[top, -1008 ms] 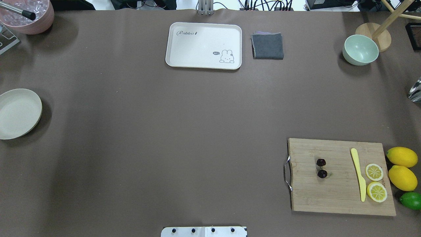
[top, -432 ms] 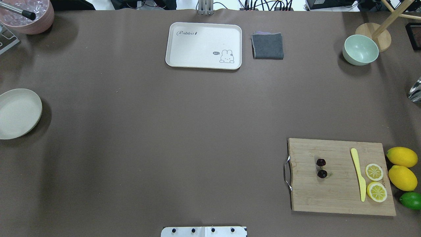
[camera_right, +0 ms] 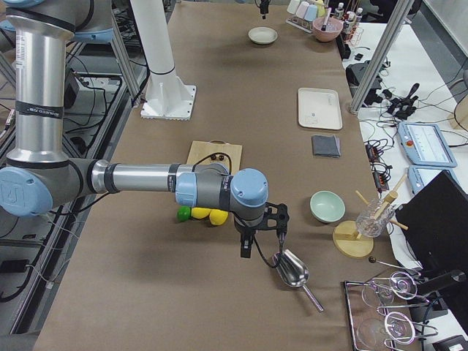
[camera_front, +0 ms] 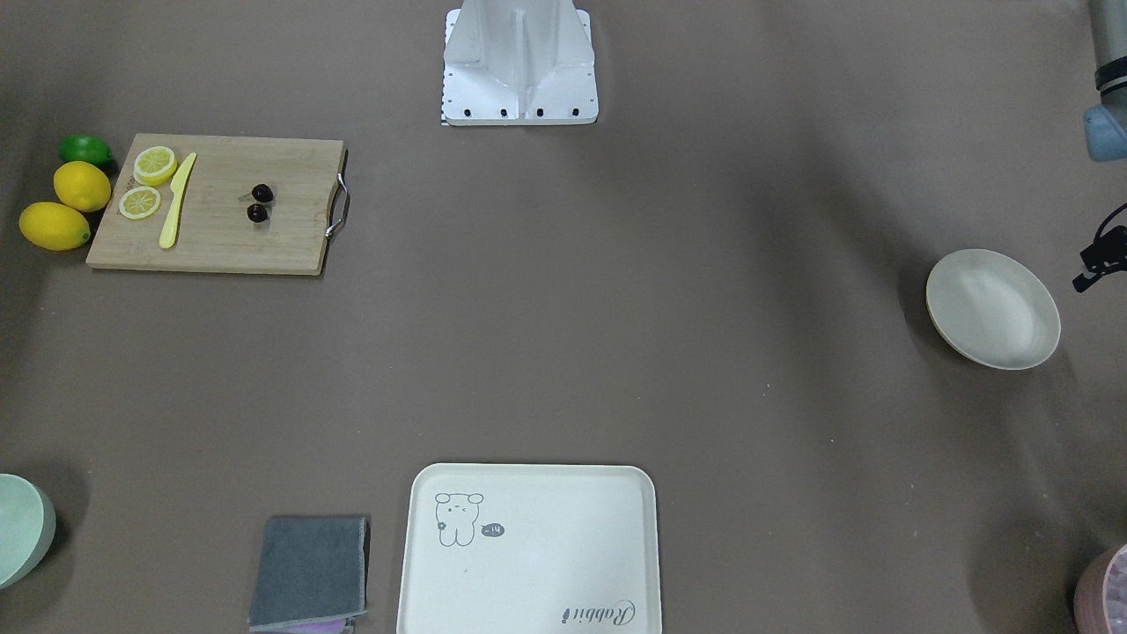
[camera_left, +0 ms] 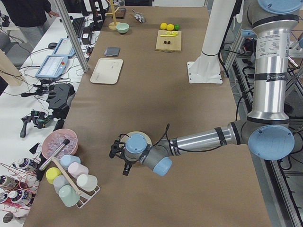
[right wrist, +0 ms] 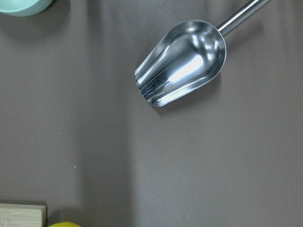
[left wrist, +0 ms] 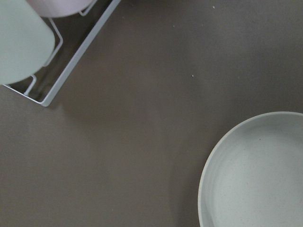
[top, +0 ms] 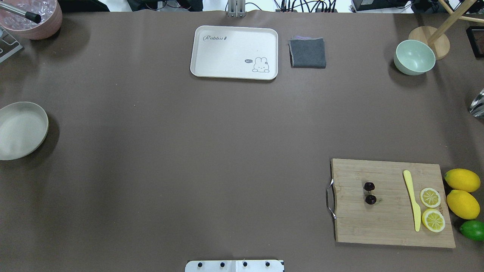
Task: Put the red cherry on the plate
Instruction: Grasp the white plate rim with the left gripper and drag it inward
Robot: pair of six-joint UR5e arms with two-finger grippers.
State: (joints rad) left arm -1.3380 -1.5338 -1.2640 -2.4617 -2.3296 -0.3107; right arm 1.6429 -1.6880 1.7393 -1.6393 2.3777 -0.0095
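Observation:
The red cherry [top: 369, 192], a dark glossy pair, lies on the wooden cutting board [top: 378, 226] at the near right; it also shows in the front view [camera_front: 260, 202]. At the table's far left edge sits the round cream plate [top: 20, 130], with nothing on it. My left gripper [camera_left: 120, 155] hangs just beside and above the plate [left wrist: 255, 175]. My right gripper [camera_right: 261, 245] hovers beyond the board's right end, over a metal scoop [right wrist: 182, 61]. Both grippers are open. Neither shows in the overhead view.
A yellow knife [top: 412, 200], lemon slices [top: 431, 207], whole lemons [top: 462, 180] and a lime [top: 472, 229] are at the board's right. A cream tray [top: 227, 56], grey cloth [top: 308, 53] and green bowl [top: 414, 56] line the far side. A cup rack [camera_left: 71, 184] stands near the plate.
The plate looks greyer now, as if a shadow has come over it. The cherry and everything else on the table are where they were.

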